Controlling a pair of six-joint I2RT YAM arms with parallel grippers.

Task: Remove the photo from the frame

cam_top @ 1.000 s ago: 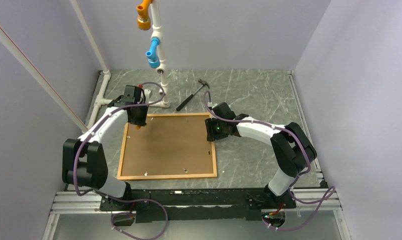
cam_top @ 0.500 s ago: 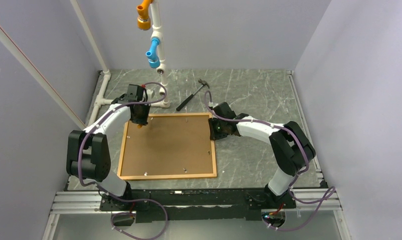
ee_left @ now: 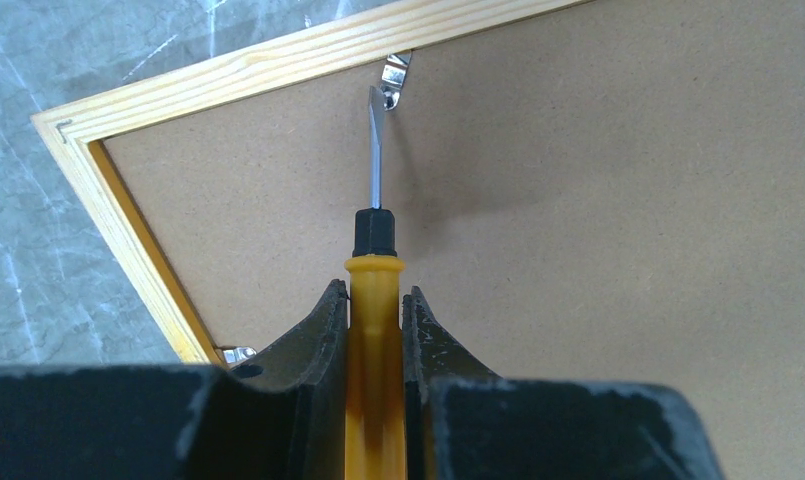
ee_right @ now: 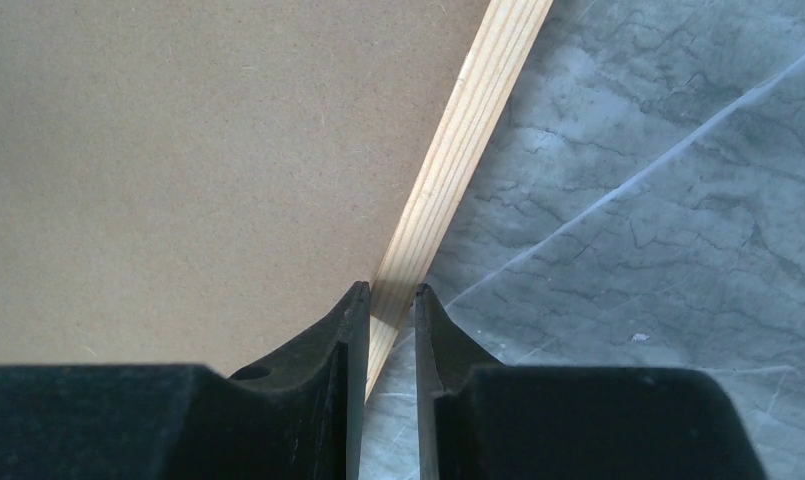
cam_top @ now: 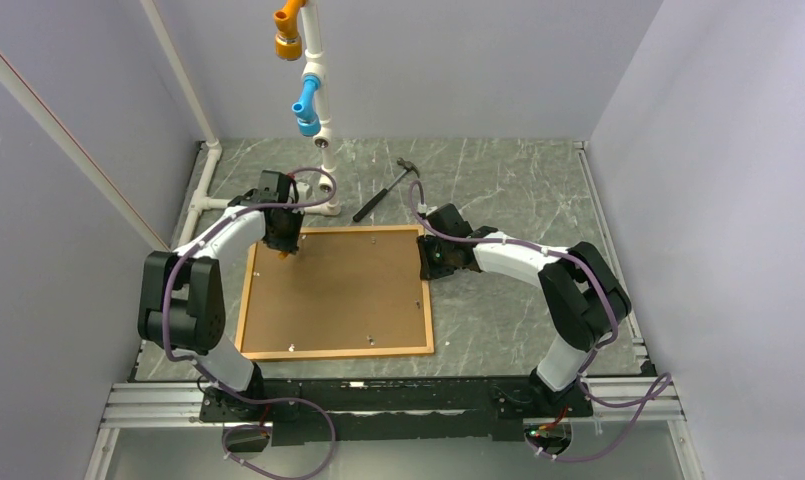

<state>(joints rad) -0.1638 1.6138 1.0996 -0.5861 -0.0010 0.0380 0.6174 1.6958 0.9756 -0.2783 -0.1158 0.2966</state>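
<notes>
The frame (cam_top: 336,352), a thin orange-wood border, lies face down on the table. The photo shows only its brown board back (cam_top: 333,290). My left gripper (cam_top: 282,243) is at the far left corner, shut on a yellow-handled screwdriver (ee_left: 375,290). The blade tip touches a metal clip (ee_left: 395,72) on the frame's far rail (ee_left: 278,55). A second clip (ee_left: 238,353) sits on the left rail. My right gripper (cam_top: 430,266) is at the frame's right rail (ee_right: 468,130). Its jaws (ee_right: 389,290) stand narrow, with the rail between them, beside the board (ee_right: 178,150).
A hammer (cam_top: 383,192) lies on the marble table beyond the frame's far right corner. A white pipe structure (cam_top: 318,110) with orange and blue fittings stands at the back left, close to my left arm. Walls close in left, right and back.
My left arm has swung in a little, and the screwdriver has barely moved. My right wrist has turned a little at the right rail. The frame has not moved.
</notes>
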